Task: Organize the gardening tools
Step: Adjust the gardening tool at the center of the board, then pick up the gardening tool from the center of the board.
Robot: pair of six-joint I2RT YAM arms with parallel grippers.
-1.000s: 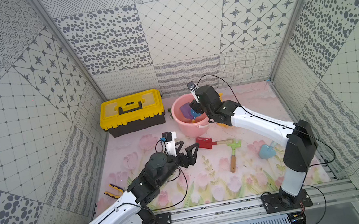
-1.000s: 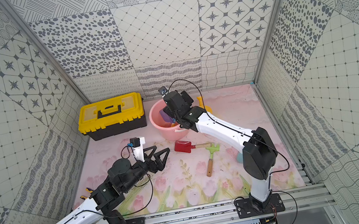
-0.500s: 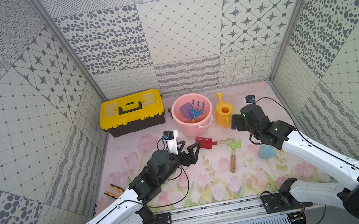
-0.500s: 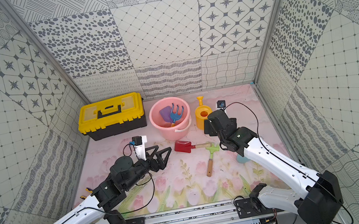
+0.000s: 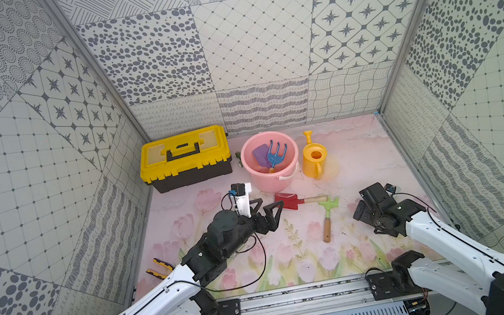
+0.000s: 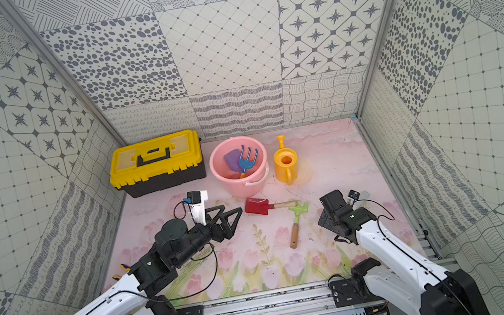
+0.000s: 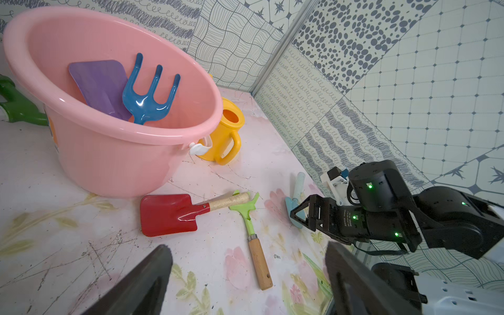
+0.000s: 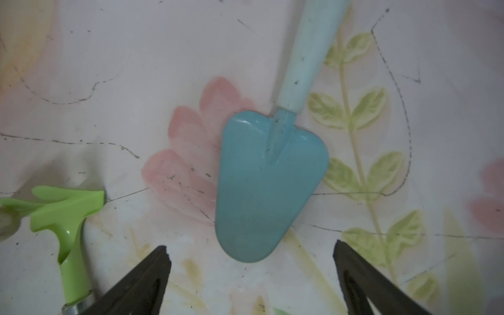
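So my right arm had swung back from over the pink bucket (image 5: 261, 177) to the right side of the top view. That left my right gripper (image 8: 250, 246) hanging right over the light-blue trowel (image 8: 270, 191), jaws spread wide, nothing in them. The trowel lay flat on the mat, just right of the green rake (image 5: 327, 218). Its rounded tip pointed into the gap between my fingers and the handle ran away from me. That put the long axis roughly square to my closing line, so a pinch across the blade looked doable. My left gripper (image 5: 270, 209), also spread and empty, sat by the red spade (image 5: 286, 200), well apart from the trowel. Right arm was clearly nearer.
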